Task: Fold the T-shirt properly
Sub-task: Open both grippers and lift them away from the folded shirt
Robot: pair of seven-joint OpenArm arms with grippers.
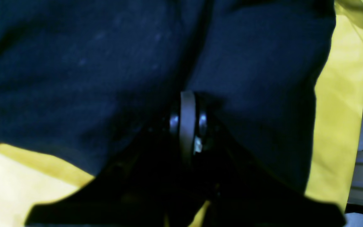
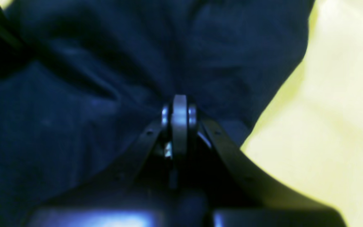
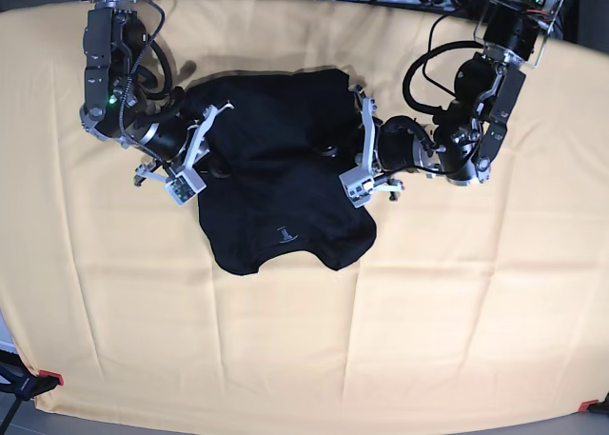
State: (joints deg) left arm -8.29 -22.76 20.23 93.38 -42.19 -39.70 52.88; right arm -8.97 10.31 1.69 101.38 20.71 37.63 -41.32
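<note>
Shirt between our two grippers, on the cloth

We have the T-shirt (image 3: 281, 183) lying bunched on the tablecloth (image 3: 304, 349), toward the table's far half. Our right gripper (image 3: 211, 142) meets its edge on the base view's left, our left gripper (image 3: 354, 148) its edge on that view's right. The logo mark (image 3: 284, 234) sits near the shirt's near edge, between both arms.

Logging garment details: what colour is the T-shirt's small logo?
Pale grey-white logo on the black T-shirt; base view.
</note>
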